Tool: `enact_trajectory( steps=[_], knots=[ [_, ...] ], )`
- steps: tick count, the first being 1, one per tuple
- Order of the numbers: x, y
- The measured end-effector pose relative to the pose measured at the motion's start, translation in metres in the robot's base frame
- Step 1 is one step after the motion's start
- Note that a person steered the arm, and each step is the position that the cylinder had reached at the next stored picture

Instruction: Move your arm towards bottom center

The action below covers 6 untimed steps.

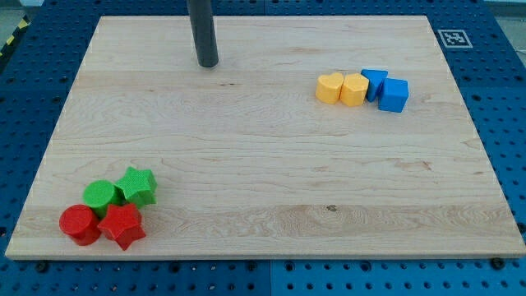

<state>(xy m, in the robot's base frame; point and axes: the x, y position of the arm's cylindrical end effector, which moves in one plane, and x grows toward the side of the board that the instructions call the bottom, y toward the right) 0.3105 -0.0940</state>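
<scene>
Here, at the view's bottom left, four blocks sit bunched in a tight cluster: a red cylinder (80, 224) and a red star (122, 225) along the board's near edge, with a green cylinder (100, 194) and a green star (136, 186) just behind them, each touching its neighbours.

The wooden board (263, 181) lies bare through its middle and along the bottom centre, the stretch the arm is meant to reach; nothing stands in the way there.

Farther up, toward the view's right, a second group forms a short row: a yellow heart (329, 87) beside a second yellow block (354, 90), then a blue block (375, 82) partly hidden behind a blue cube (394, 95). The four appear pressed together in line.

At the view's top, left of centre, my tip (207, 64) rests on the board, well apart from both groups and touching no block. The rod rises straight out of the top of the view. It carries no jaws, so there is nothing to open or close and nothing held.

Judged from this layout, the move has hardly begun: the tip sits near the far edge, and a path down and slightly rightward to bottom centre would pass between the two groups without disturbing either.

A marker tag (453, 38) sits off the board's far right corner.
</scene>
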Motion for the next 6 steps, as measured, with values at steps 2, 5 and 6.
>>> enact_trajectory(
  steps=[2,5,6],
  knots=[
    [0.019,-0.007],
    [0.262,0.038],
    [0.307,0.045]
  ],
)
